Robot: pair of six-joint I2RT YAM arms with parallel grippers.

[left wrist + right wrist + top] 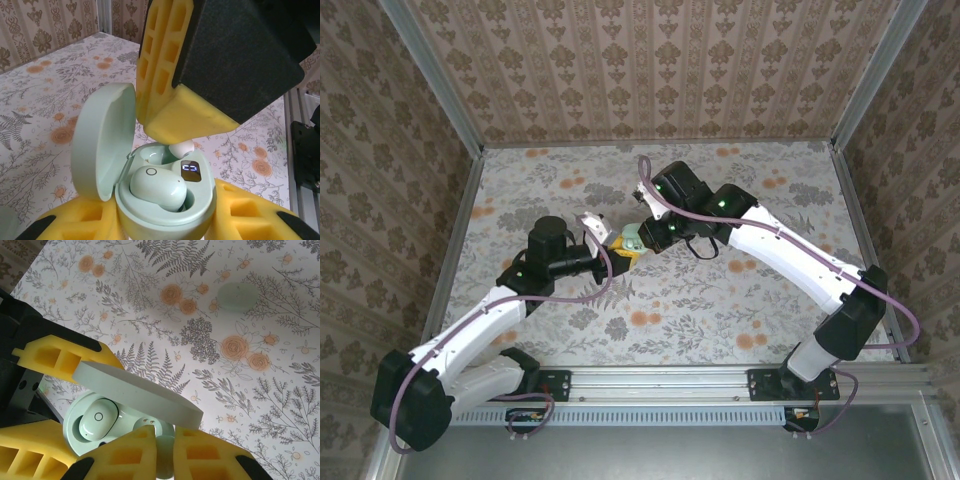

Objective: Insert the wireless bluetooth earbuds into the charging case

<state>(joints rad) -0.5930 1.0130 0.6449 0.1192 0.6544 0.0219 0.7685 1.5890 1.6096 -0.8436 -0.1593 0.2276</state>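
My left gripper (pixel 619 251) (pixel 165 222) is shut on the mint-green charging case (pixel 170 205), holding it upright above the table with its lid (pixel 104 142) swung open to the left. One mint earbud (pixel 156 186) (pixel 97 420) sits in the near slot beside the lit display (pixel 190 170). My right gripper (pixel 638 236) (pixel 166 454) is shut on the second earbud (pixel 165 456), whose white tip (pixel 181 147) hangs just over the empty far slot (pixel 148 427). The right gripper's yellow fingers (pixel 175 112) hide most of that earbud.
The floral tabletop (pixel 720 290) lies below both arms. A pale green rounded reflection shows over the table away from the case. A metal rail (pixel 680 380) runs along the near edge, and patterned walls (pixel 650 70) enclose the other sides.
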